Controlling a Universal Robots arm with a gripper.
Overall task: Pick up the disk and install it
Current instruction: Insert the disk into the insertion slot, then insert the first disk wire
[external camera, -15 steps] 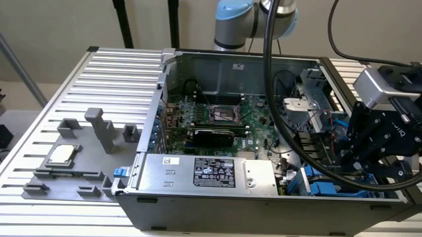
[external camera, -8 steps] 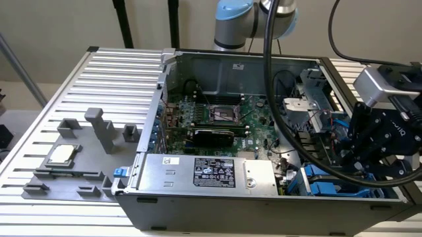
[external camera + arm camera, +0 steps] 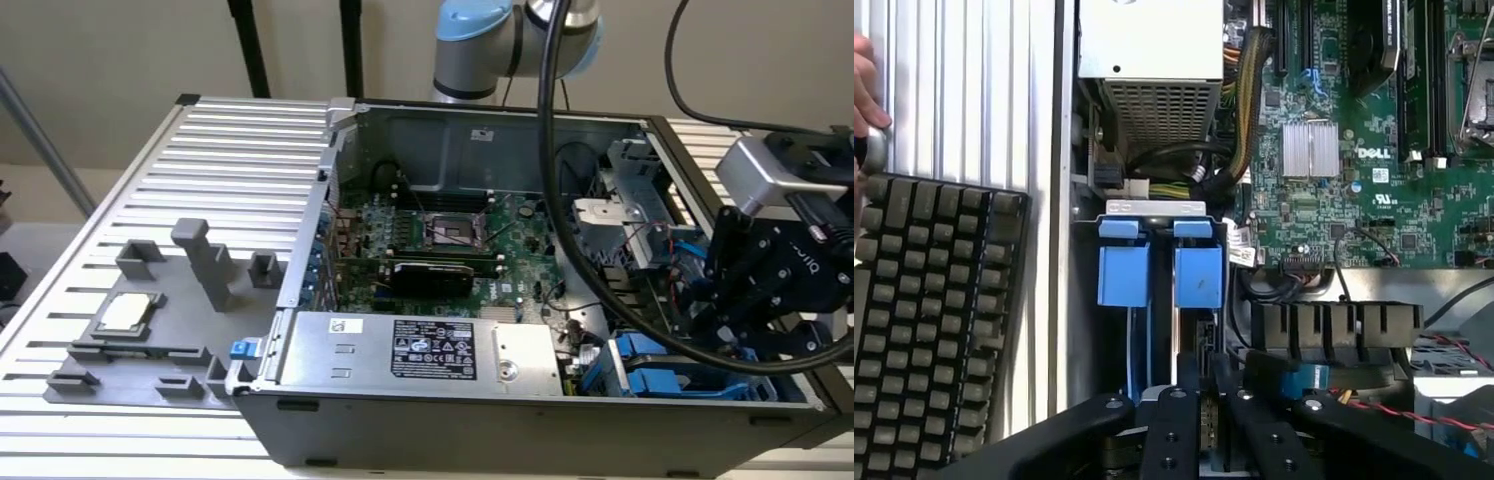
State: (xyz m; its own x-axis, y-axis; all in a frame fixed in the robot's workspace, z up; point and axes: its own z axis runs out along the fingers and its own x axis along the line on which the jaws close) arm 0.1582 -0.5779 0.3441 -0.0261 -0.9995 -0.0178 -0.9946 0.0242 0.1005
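Note:
My gripper (image 3: 1204, 425) hangs over the blue drive cage (image 3: 1124, 275) in the corner of the open computer case (image 3: 441, 430), next to the power supply (image 3: 1151, 40). The disk (image 3: 1197, 278) stands edge-on in the cage slot nearer the motherboard. Its blue carrier end faces up and its thin grey body runs down between my fingers (image 3: 1172, 430), which are closed on its edge. In the exterior view the gripper (image 3: 714, 340) is at the case's right side, just above the cage (image 3: 654, 365).
Thick black cables (image 3: 601, 270) loop over the case. A grey fixture (image 3: 174, 330) with a small square chip (image 3: 127, 312) lies on the table at the exterior view's left. A keyboard (image 3: 934, 320) and a person's hand (image 3: 864, 100) are beside the case.

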